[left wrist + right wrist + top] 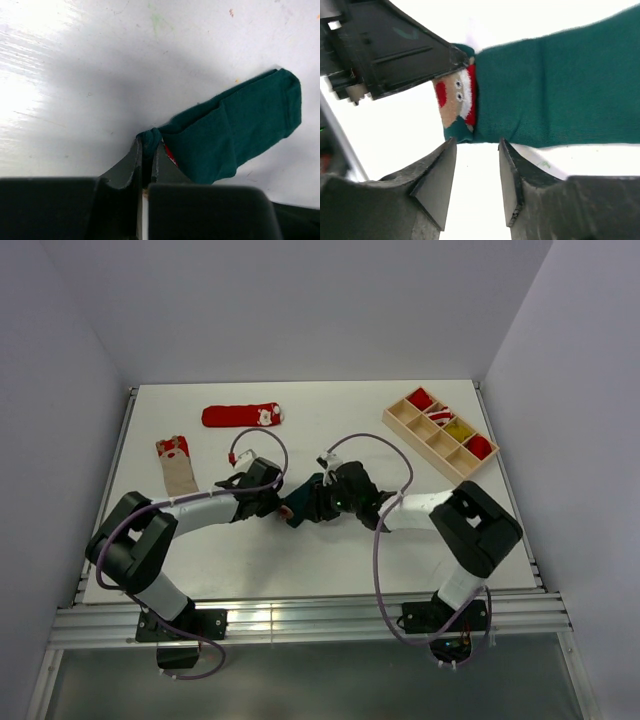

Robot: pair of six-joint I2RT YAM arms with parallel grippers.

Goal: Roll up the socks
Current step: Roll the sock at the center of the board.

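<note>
- Top external view: a dark green soft sock (298, 510) lies mid-frame on the white bench (300, 562), between the left tool (282, 506) and the right tool (312, 503).
- A long red sock (243, 416) and a beige sock with a red cuff (177, 462) lie flat in the upper left, well apart from the green one.
- At upper right, a pale wooden tray with compartments (446, 446) holds red bundles and a yellowish one in its upper-right row. The other row looks bare.
- Left wrist view: at lower centre the left tool (148, 145) is clenched on a pinch of the green sock's edge. The rest trails right, folded over itself.
- Right wrist view: the right tool (476, 145) is released, jaws parted around nothing, just below the cuff and its little white-and-red figure (456, 97).
- The sock looks light and limp, and would likely unroll unless pinned. The cuff edge, taken through both layers, seems the best hold.
</note>
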